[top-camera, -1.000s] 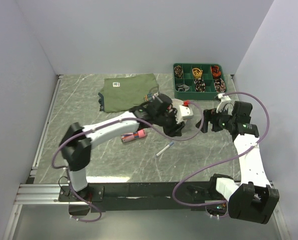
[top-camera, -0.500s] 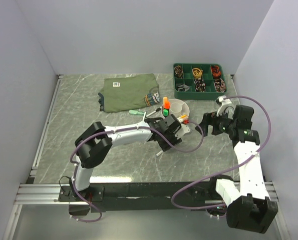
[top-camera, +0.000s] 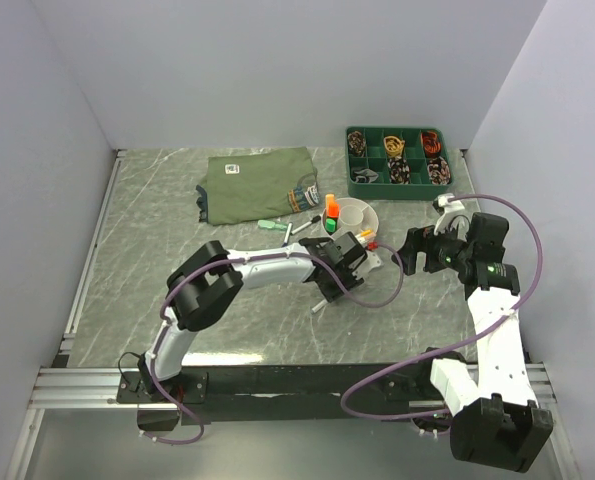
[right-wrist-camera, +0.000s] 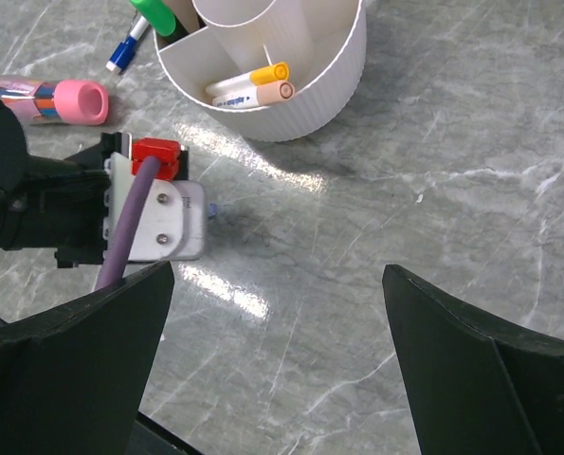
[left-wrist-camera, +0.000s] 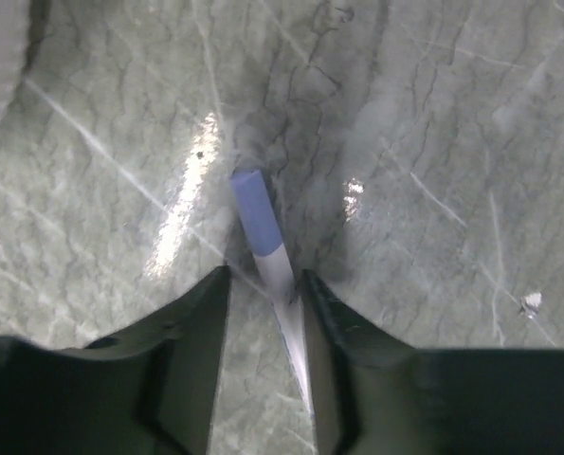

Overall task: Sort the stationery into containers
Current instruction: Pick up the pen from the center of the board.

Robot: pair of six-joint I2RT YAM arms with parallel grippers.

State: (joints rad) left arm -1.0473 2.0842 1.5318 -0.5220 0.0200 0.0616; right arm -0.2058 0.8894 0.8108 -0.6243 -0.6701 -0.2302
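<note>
The left gripper [left-wrist-camera: 263, 296] had its jaws parted, straddling a blue-capped white pen [left-wrist-camera: 258, 213] lying on the table [left-wrist-camera: 433, 142]. The right gripper [right-wrist-camera: 277, 284] hung wide open near the white tub [right-wrist-camera: 305, 109], which held two pens [right-wrist-camera: 253, 85] in one compartment.

White links and black joints on left arm [top-camera: 267, 262] and right arm [top-camera: 498, 322], looped purple cables [top-camera: 377, 376], red connector [right-wrist-camera: 155, 154]; left gripper [left-wrist-camera: 264, 281] fingers [left-wrist-camera: 177, 332] black.

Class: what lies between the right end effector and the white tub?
Bare marble table separates the right end effector from the white tub, shown in the right wrist view.
</note>
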